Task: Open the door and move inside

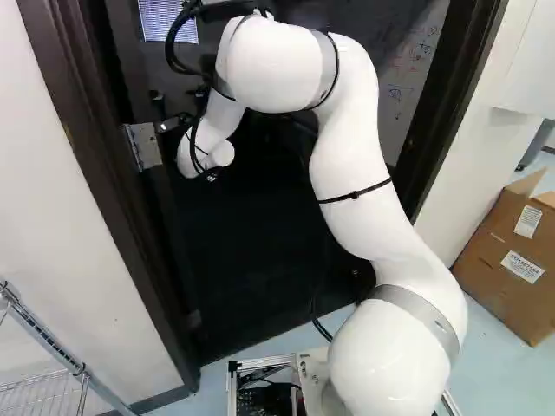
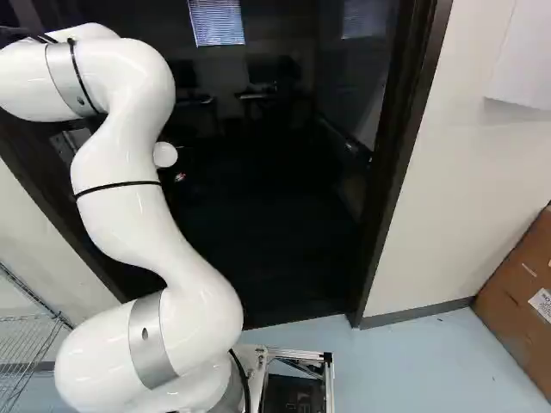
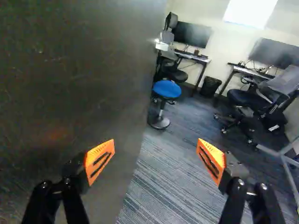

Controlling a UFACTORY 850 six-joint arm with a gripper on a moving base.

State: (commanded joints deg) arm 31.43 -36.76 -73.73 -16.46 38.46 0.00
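"How is the arm (image 1: 351, 186) standing?"

"It rises from its joint, bends over at the top toward the left of the left base view, then drops at the wrist before the doorway's dark frame (image 2: 409, 138)."

"And the gripper (image 3: 156, 148)?"

"Spread wide, orange pads apart, nothing pinched. One finger overlaps the door (image 3: 84, 70) in the wrist view (touching or not, I can't tell); the other shows against the carpet (image 3: 163, 186)."

"So the door's open?"

"Yes, its dark face is close beside and ahead of the gripper, with the room showing past its edge."

"Any containers?"

"A cardboard box (image 1: 507, 264) at the right of the left base view, flaps raised, its inside hidden. Through the doorway, past a blue stool (image 3: 167, 88), there's a black bin (image 3: 210, 87) between two desks; I can't make out its contents."
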